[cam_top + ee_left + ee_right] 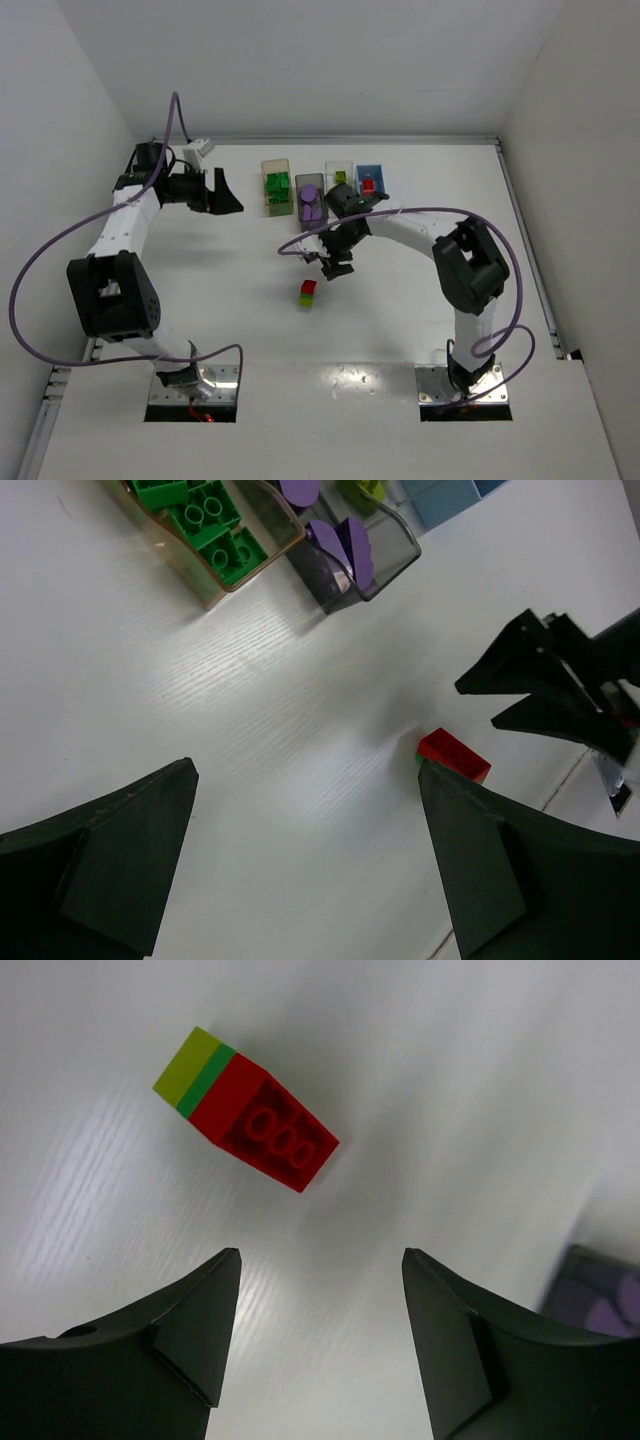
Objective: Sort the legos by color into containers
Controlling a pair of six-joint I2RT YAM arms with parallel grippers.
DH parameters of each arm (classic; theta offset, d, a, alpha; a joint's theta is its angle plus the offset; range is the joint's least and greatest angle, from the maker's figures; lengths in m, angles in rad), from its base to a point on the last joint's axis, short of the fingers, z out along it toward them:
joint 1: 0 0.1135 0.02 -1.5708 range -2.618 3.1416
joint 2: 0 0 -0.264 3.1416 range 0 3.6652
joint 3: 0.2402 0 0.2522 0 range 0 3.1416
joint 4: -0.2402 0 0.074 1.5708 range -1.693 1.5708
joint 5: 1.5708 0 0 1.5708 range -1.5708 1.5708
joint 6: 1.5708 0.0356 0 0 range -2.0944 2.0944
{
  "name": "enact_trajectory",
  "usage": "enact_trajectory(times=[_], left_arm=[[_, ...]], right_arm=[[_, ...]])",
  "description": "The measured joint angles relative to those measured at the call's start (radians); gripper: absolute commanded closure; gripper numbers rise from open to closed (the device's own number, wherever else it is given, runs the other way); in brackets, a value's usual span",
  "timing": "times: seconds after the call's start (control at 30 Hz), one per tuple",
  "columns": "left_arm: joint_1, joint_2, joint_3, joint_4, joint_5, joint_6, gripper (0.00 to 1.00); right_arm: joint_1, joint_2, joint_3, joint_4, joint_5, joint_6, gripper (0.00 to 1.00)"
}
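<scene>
Right hand (320, 1260) spread, nothing between its fingers. Stacked brick (255, 1125) (red, green and lime layers) lay on the tabletop (450, 1080) just ahead of the fingertips, apart from them. Left hand (305, 770) spread wide, empty; tan bin (205, 588) holding green legos (205, 525) well beyond it.

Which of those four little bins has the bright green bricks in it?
The tan-orange bin, leftmost in the row, holds the green bricks; the grey bin, clear bin and blue bin hold other colours.
</scene>
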Motion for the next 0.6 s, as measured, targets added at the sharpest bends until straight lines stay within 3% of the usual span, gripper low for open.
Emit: enact_trajectory(times=[0.3, 0.6], left_arm=[[-0.021, 0.016, -0.023, -0.001, -0.019, -0.011, 0.0], [-0.015, 0.01, -0.042, 0.0, -0.031, -0.013, 0.0]], right_arm=[[0.005, -0.037, 0.122, -0.206, -0.074, -0.406, 0.34], [0.044, 0.093, 0.228, -0.424, -0.084, -0.704, 0.34]])
